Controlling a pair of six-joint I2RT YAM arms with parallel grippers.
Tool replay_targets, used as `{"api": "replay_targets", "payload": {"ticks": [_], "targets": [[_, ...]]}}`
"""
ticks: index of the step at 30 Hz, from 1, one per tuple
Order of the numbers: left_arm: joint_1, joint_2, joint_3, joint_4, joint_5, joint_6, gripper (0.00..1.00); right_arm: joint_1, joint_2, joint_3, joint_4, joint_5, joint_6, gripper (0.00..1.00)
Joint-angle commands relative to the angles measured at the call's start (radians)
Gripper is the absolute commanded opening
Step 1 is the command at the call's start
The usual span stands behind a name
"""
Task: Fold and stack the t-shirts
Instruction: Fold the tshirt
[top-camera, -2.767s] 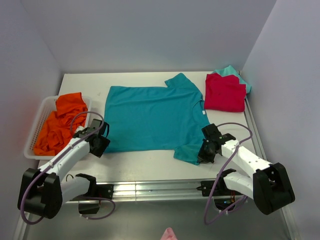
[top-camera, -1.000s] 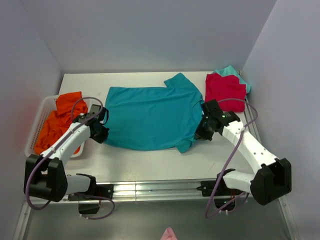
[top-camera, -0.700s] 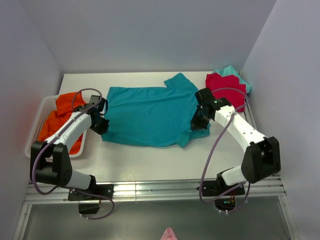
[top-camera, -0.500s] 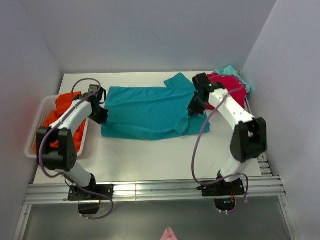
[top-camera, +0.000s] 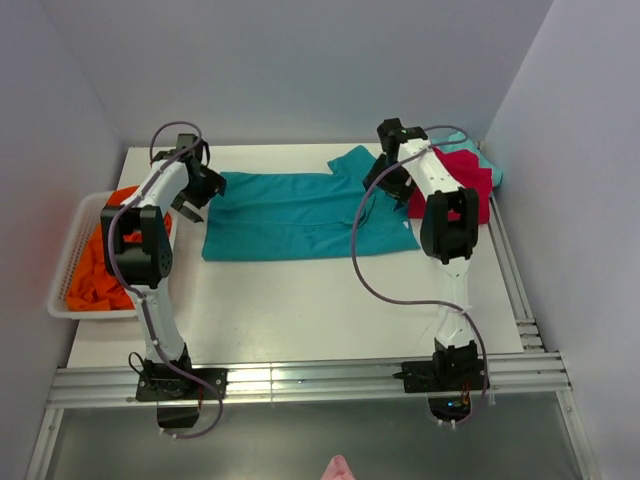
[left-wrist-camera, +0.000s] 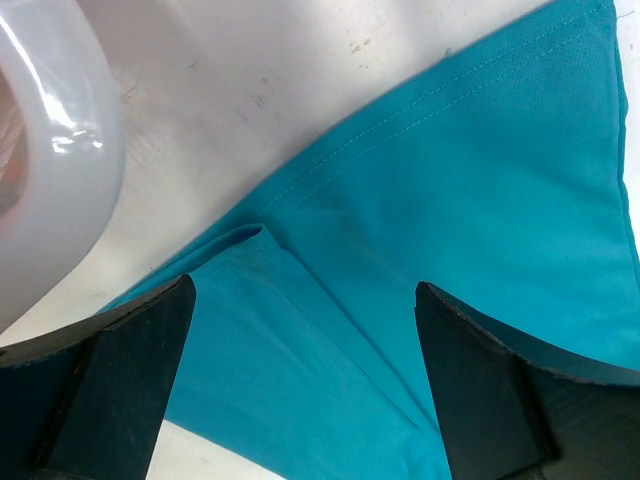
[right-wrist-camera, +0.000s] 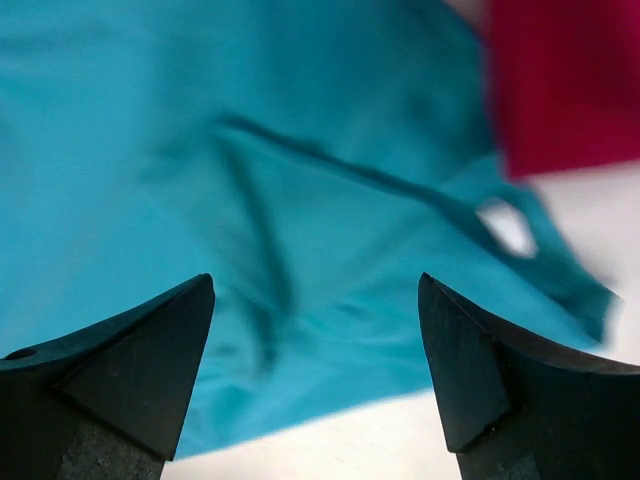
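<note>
Left gripper (left-wrist-camera: 305, 290) and right gripper (right-wrist-camera: 315, 285) both hang with jaws spread wide and nothing between them, just over the teal-blue t-shirt (top-camera: 300, 215), the left at its far left corner and the right by its far right sleeve. Four shirts show: the teal-blue t-shirt doubled into a long band across the far middle of the table (top-camera: 300, 320), a red t-shirt (top-camera: 480, 190) stacked on a light-teal t-shirt (top-camera: 494, 170) at the far right, and an orange t-shirt (top-camera: 95, 270) heaped in the white basket (top-camera: 62, 290) at the left edge. Bare tabletop runs from the band's straight near edge to the near rail, and the red stack lies just beside the band's right end.
</note>
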Motion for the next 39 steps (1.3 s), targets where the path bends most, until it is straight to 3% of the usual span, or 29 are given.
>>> {"api": "replay_targets", "payload": {"ticks": [1, 5, 12, 16, 26, 39], "targets": [[0.032, -0.056, 0.012, -0.034, -0.007, 0.013, 0.98, -0.042, -0.149, -0.167, 0.006, 0.063, 0.027, 0.89], [0.034, -0.094, -0.005, -0.046, -0.019, 0.011, 0.95, -0.068, -0.258, -0.273, 0.032, 0.083, 0.006, 0.87], [0.034, -0.209, -0.187, 0.004, -0.026, -0.003, 0.93, -0.038, -0.381, -0.399, 0.127, -0.02, 0.009, 0.81], [0.034, -0.252, -0.267, 0.023, -0.012, -0.018, 0.91, 0.001, -0.366, -0.393, 0.151, -0.054, 0.007, 0.77], [0.034, -0.375, -0.405, 0.058, -0.009, -0.015, 0.9, 0.09, -0.252, -0.367, 0.169, -0.072, 0.026, 0.49], [0.034, -0.448, -0.489, 0.084, -0.001, 0.003, 0.89, 0.093, -0.151, -0.308, 0.152, -0.049, 0.007, 0.46]]}}
